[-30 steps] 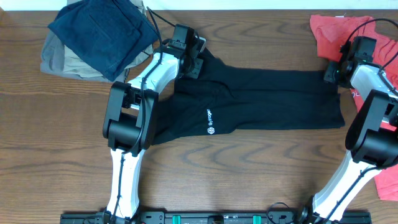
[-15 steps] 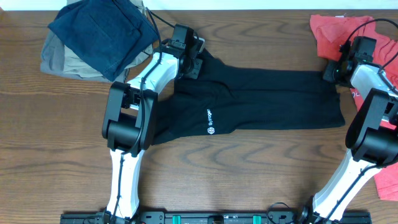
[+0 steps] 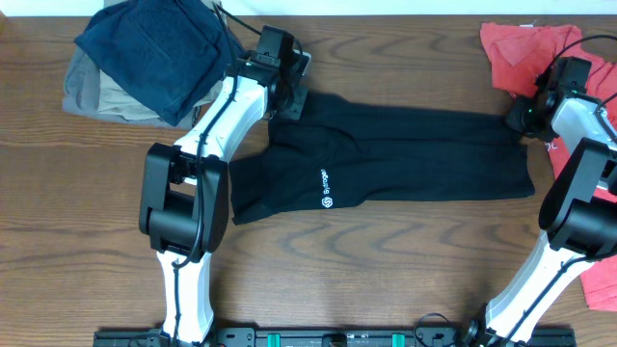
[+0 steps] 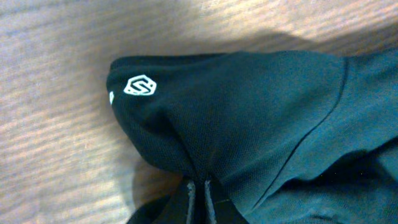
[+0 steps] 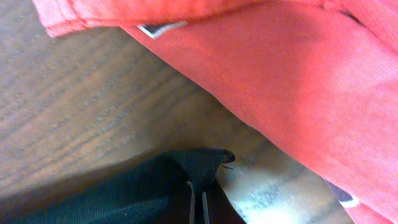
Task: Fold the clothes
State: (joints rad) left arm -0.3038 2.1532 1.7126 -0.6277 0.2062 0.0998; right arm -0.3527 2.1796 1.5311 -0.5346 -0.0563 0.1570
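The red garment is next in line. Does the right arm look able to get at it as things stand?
Likely not yet: the red garment lies beside the arm, nothing between, but its jaws are shut on the pants.

Brown wooden table (image 3: 405, 260), grain running side to side, filling the overhead view. At 6 o'clock, along the near edge, a black rail (image 3: 318, 338) with small green patches. At 12 o'clock, a thin white strip (image 3: 386, 6) beyond the far edge.

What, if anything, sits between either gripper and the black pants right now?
Nothing visible. The left gripper and right gripper each pinch the black pants at opposite ends. The red garment lies just beside the right one.
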